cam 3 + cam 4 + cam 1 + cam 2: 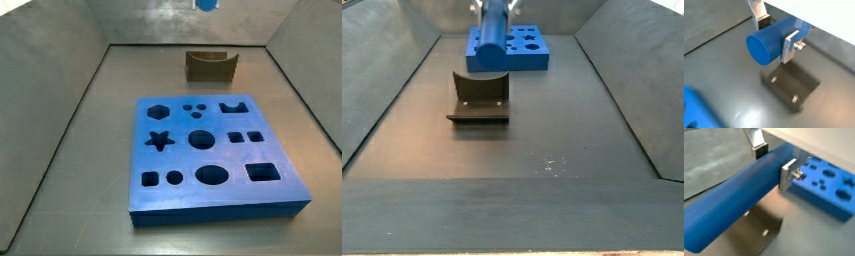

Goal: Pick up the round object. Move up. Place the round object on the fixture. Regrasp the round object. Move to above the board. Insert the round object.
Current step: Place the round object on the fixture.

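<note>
Holding one round object (734, 203) betw. its fingers (787, 175), the gripper (774, 35) hangs above one fixture (480, 97). One board (214, 158) lies apart on the floor.

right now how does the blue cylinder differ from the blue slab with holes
The smooth blue cylindrical peg is plain, long and round; the thick blue rectangular slab is flat, far bigger, and cut with star, hexagon, circle and square holes. The peg is held off the floor in the hand, over the olive-brown notched block; the slab lies flat on the floor, untouched. Both are the same blue.
</note>
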